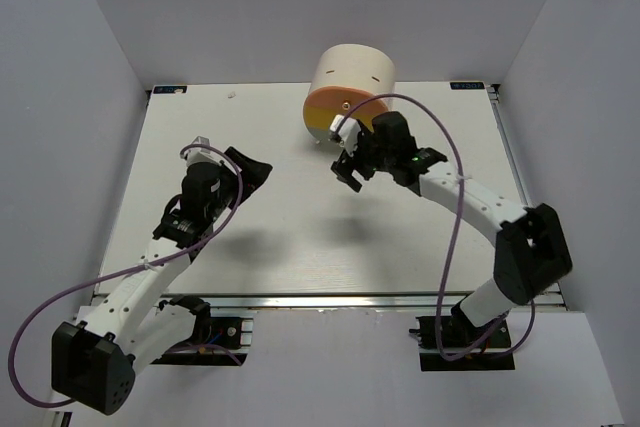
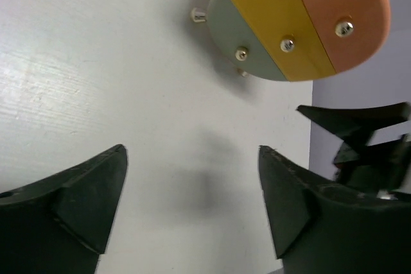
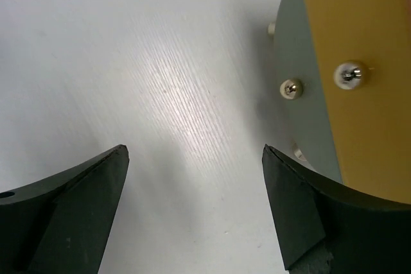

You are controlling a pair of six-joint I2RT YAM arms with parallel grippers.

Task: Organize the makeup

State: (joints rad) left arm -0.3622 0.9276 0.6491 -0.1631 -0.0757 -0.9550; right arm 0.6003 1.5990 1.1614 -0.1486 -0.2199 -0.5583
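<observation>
Both arms reached forward. The left end effector (image 2: 192,151) hung spread over the tabletop (image 2: 77,62). The right end effector (image 3: 192,149), spread too, hung just beside the case (image 3: 359,94), ahead-right of both. Where the makeup lay could not be told.

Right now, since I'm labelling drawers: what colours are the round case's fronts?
The case has fronts in grey-green, yellow and salmon-orange, best seen in the left wrist view.

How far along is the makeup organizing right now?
Looks nearly done: no loose makeup is in view on the table, and the case's drawer fronts look shut. Nothing is in hand: the left gripper and right gripper are both open and empty. Nothing visibly remains, though the drawers' contents are hidden.
</observation>
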